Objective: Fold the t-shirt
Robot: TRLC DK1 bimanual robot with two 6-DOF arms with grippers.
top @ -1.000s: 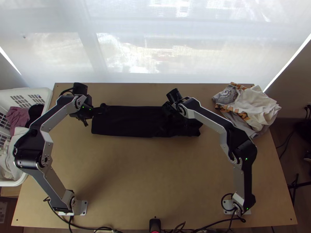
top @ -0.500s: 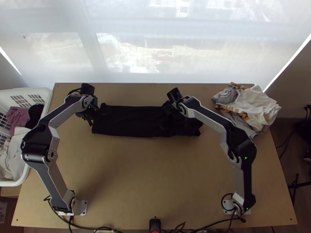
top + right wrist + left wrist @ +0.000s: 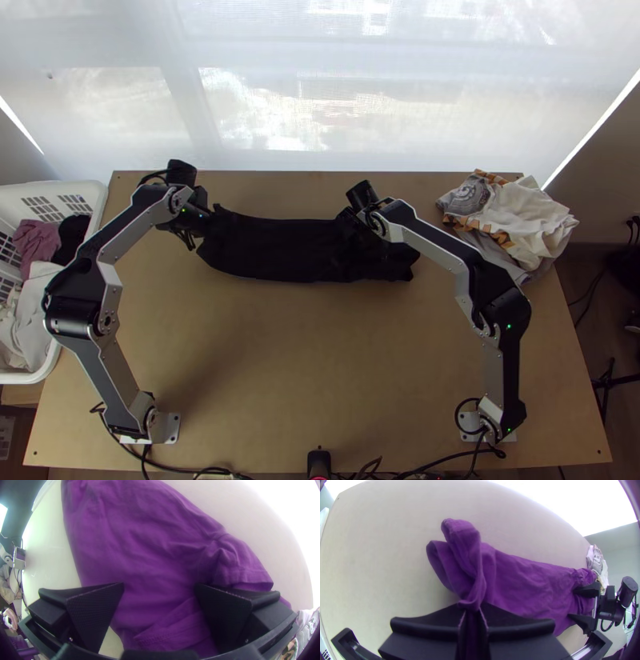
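T-shirt (image 3: 280,252) lay in a long, narrow strip across the surface's (image 3: 320,360) far half. Left gripper (image 3: 206,224) had its left end pinched tight, folds bulging past the fingertips. Right gripper (image 3: 349,234) stood wide above the cloth, toward the other end. Mixed garments (image 3: 528,220) lay heaped at the far right corner; white basket (image 3: 94,190) beside the left edge.

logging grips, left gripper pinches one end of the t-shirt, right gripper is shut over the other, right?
The right gripper is open, not shut: its fingers stand apart over the t-shirt in the right wrist view. The left gripper does pinch one end.
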